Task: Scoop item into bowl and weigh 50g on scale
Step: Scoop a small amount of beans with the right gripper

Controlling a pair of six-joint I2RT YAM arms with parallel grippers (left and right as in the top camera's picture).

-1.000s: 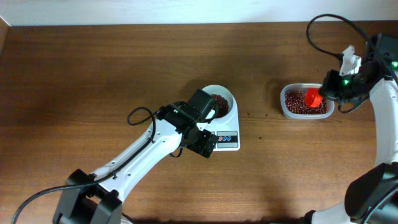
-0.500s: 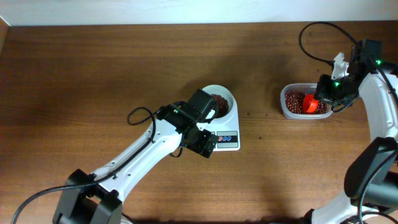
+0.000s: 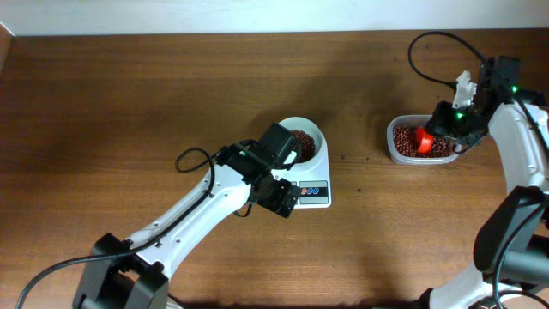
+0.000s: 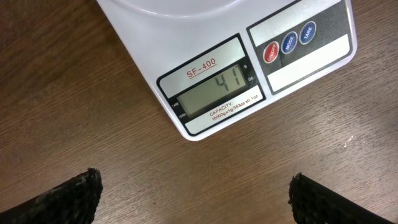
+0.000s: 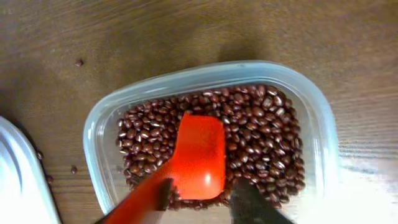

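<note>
**benchrat:** Where was everything at that point? From above I had the white bowl (image 3: 316, 129) sitting on the scale (image 3: 317, 196) mid-table. There was a heap of beans (image 3: 302, 137) in it, partly hidden under the left arm's wrist.

**yam_fan:** Yep, same here. The left wrist view looked straight down on the scale's front edge. The display (image 4: 214, 92) read 41, and beside it were a red button (image 4: 272, 53) and two blue ones. The left gripper (image 4: 199, 199) hung over the bare table (image 4: 93, 93) just in front of the scale. Its fingertips were way out at the two bottom corners of the view, so the jaws were spread wide with only wood between them.

**benchrat:** And the right side?

**yam_fan:** The right gripper (image 5: 205, 196) was over the clear tub (image 5: 205, 71), off to the right and well apart from the scale. The tub was full of beans, and the red scoop (image 5: 202, 155) lay tilted on top of them, handle running off to the lower left. The fingers stood apart on either side of the scoop's back end. A strip of beans showed between the scoop and one finger, so it looked loose to me, not pinched. A couple of stray beans (image 5: 79, 62) were lying on the wood next to the tub too.
</note>
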